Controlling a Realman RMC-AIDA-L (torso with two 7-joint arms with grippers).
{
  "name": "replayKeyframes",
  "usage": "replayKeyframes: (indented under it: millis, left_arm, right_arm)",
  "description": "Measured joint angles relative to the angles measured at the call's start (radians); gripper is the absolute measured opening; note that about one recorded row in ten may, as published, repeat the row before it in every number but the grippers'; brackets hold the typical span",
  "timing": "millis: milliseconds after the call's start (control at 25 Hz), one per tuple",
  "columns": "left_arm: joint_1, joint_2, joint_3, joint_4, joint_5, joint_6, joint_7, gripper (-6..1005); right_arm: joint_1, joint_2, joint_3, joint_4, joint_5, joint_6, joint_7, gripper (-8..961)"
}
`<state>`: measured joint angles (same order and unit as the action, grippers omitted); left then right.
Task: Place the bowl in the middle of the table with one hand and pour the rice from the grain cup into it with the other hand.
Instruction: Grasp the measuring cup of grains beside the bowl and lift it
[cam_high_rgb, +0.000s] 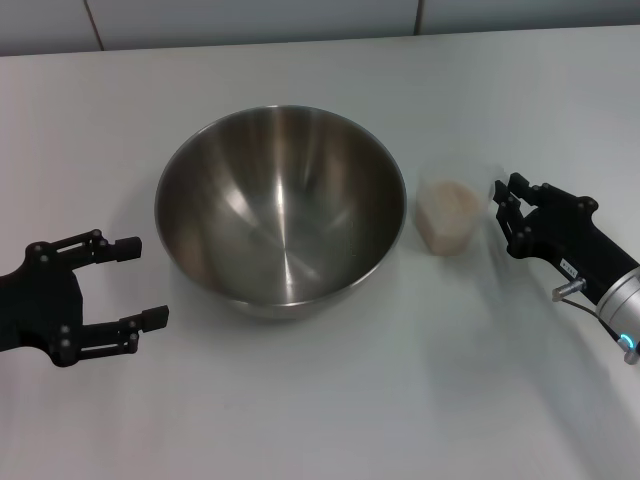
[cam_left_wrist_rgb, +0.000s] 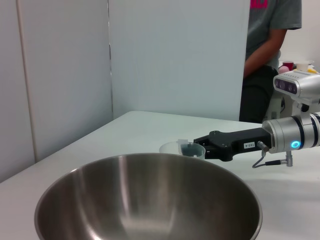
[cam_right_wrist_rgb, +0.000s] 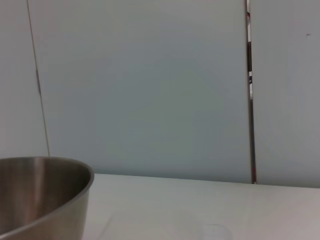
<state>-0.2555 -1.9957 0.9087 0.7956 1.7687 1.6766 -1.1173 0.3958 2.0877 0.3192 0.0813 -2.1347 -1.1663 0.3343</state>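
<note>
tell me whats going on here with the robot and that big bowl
The steel bowl sits empty near the middle of the white table. The left claw is open and clear of the bowl, on the robot's left of it. The right claw is at the grain cup, which stands upright on the table to the bowl's right, about half full of rice. Nothing has been poured yet.

Plain pale grey-white wall panels (cam_right_wrist_rgb: 150, 85) stand behind the far edge of the white bench (cam_high_rgb: 320, 400), joined by thin vertical seams; one seam (cam_right_wrist_rgb: 248, 90) shows a dark gap with red flecks. Past a panel's edge a person (cam_left_wrist_rgb: 267, 55) in a grey T-shirt and dark trousers stands, head out of view. The light is even and soft.
</note>
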Motion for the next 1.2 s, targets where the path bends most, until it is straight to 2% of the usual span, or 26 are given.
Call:
replayKeyframes:
  millis: [280, 360, 1040, 1200]
  left_arm:
    - [0.002, 0.0, -0.002, -0.001, 0.0, 0.0, 0.002, 814]
    - [0.002, 0.0, -0.002, -0.002, 0.0, 0.0, 0.002, 814]
    - [0.003, -0.001, -0.002, -0.003, 0.002, 0.0, 0.002, 814]
    - [0.004, -0.005, -0.002, -0.003, 0.002, 0.0, 0.003, 814]
  right_arm:
    - [-0.002, 0.0, 0.0, 0.009, -0.003, 0.004, 0.0, 244]
    - [-0.002, 0.0, 0.0, 0.011, -0.006, 0.004, 0.0, 17]
    - [-0.011, 0.0, 0.037, 0.016, 0.001, -0.006, 0.0, 8]
    - [-0.008, -0.002, 0.067, 0.017, 0.001, -0.066, 0.0, 8]
